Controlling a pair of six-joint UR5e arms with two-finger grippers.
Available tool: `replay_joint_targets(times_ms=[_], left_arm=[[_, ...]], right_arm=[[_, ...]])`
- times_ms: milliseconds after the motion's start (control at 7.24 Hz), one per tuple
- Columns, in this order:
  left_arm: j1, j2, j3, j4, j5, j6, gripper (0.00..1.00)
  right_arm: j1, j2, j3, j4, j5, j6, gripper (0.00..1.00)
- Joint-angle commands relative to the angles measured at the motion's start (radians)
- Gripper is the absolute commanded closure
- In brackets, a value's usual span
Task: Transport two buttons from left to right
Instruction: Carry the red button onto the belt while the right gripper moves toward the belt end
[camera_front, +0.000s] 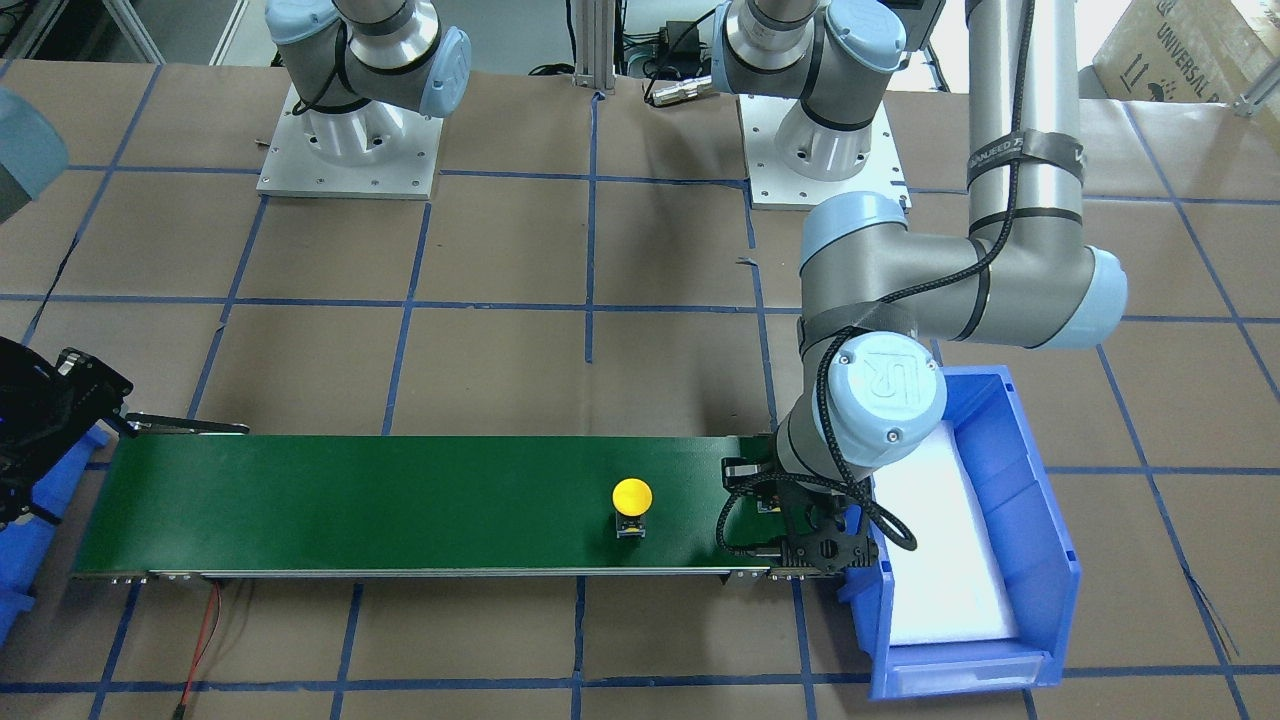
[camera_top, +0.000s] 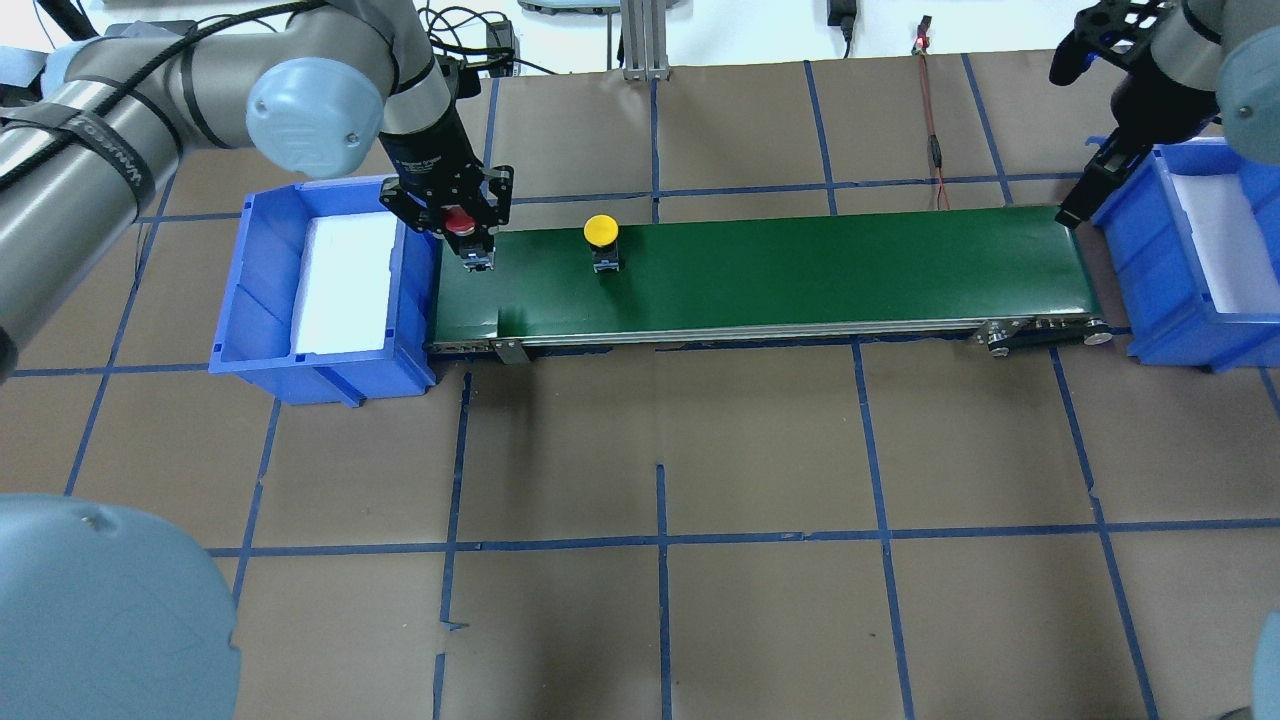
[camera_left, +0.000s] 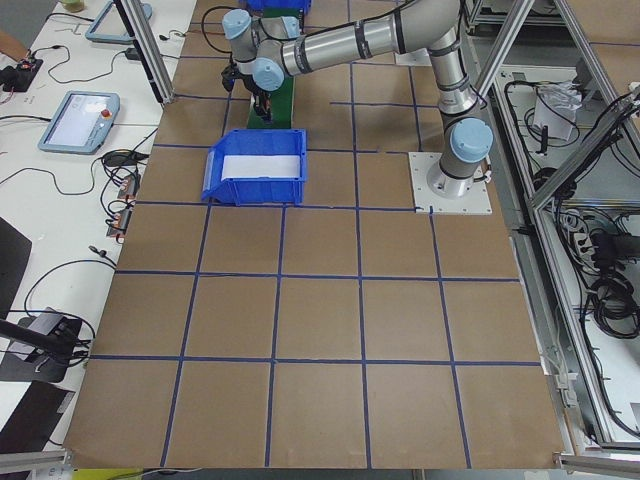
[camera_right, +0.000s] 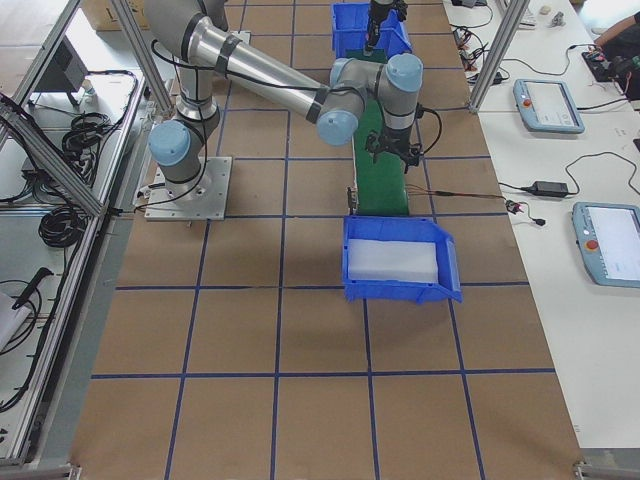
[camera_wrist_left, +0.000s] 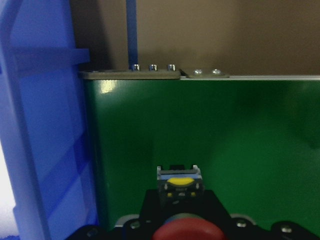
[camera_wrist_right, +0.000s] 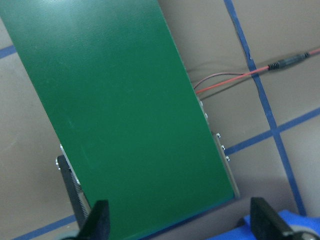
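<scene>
The red button (camera_top: 459, 222) sits between the fingers of my left gripper (camera_top: 468, 245), which is shut on it at the left end of the green conveyor belt (camera_top: 800, 270). In the left wrist view its red cap (camera_wrist_left: 187, 233) is at the bottom edge and its base (camera_wrist_left: 179, 182) is over the belt. The yellow button (camera_top: 601, 230) stands upright on the belt a little to the right; it also shows in the front view (camera_front: 631, 496). My right gripper (camera_wrist_right: 182, 222) is open and empty above the belt's right end.
A blue bin (camera_top: 260, 290) with a white foam liner stands at the belt's left end, and a second blue bin (camera_top: 1180, 330) at the right end. A red and black cable (camera_top: 935, 150) runs behind the belt. The table is brown paper with blue tape lines.
</scene>
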Motion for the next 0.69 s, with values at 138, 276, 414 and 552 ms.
replay_joint_targets(times_ms=[138,276,414,552], left_arm=[[-0.02,-0.035,-0.001,0.057,0.012,-0.009,0.52],[-0.023,-0.035,-0.014,0.055,0.018,-0.049,0.01],[-0.025,-0.035,0.003,0.055,0.012,-0.06,0.0],[-0.023,-0.006,0.017,0.055,0.012,-0.06,0.0]], right_arm=[[0.024,0.073,-0.002,-0.039,0.018,-0.257,0.0],[0.029,0.102,-0.004,-0.039,0.009,-0.273,0.0],[0.032,0.105,-0.002,-0.037,0.01,-0.271,0.0],[0.043,0.105,0.004,-0.029,0.007,-0.26,0.0]])
